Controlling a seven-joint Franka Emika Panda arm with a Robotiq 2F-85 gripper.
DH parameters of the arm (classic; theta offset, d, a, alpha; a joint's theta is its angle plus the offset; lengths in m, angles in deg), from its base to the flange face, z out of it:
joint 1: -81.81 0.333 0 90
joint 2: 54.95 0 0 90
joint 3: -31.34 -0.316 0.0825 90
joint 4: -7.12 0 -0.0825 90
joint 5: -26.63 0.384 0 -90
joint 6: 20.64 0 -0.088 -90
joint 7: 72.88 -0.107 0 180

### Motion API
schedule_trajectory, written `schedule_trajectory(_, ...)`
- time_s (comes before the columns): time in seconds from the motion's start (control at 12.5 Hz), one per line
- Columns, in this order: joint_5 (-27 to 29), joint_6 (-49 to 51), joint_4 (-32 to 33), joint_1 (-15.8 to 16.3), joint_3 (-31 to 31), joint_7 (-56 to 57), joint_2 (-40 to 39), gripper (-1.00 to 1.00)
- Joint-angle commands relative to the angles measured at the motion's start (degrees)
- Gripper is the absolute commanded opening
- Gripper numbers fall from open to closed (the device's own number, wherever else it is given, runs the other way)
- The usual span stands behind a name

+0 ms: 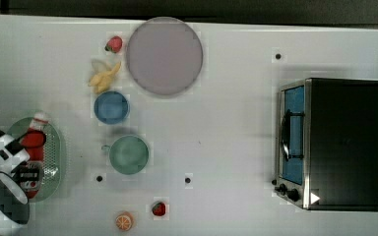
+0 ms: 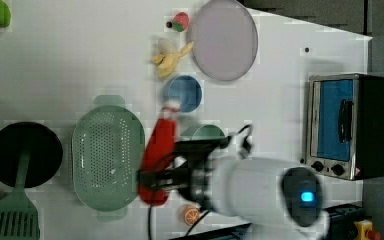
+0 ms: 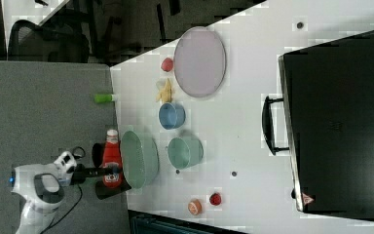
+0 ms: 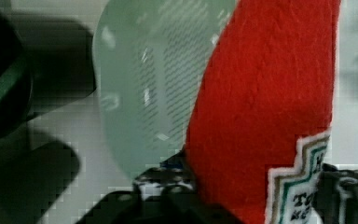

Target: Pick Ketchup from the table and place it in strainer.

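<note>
My gripper [image 2: 152,177] is clamped on the Ketchup [image 2: 157,150], fingers about bottle-wide near its base. In the left view the bottle hangs at the strainer [image 2: 107,157]'s right rim, white cap toward the blue bowl [image 2: 182,93]. Its label [image 4: 303,186] seems to start "TO"; the rest is unreadable.

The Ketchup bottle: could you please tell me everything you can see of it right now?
The Ketchup is a red squeeze bottle with a white cap and a white-and-dark label near its base. Its surface looks soft and matte in the wrist view. The gripper grips it near the base, jaws on either side. In the top view it lies over the strainer; whether it rests inside cannot be told.
</note>
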Motion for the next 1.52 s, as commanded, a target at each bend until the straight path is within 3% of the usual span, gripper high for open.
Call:
schedule_trajectory(0.08,-1.5,-6.1,-1.2,-1.0,-0.1,-11.1,-4.4,0.74)
schedule_trajectory(0.16,-1.6,-8.2,-1.2,-0.8,0.0,-11.4,-6.3,0.96)
schedule_trajectory(0.48,-1.4,-4.9,-1.3,-2.2,0.1,-15.3,-2.5,1.0)
schedule_trajectory(0.8,-1.3,11.7,-3.0,-9.1,3.1,-12.7,11.4,1.0)
schedule_trajectory(1.12,-1.3,25.1,-5.7,-15.3,14.9,-7.1,21.7,1.0)
schedule_trajectory(1.52,-1.3,26.3,-5.8,-16.1,29.9,-7.1,26.6,1.0)
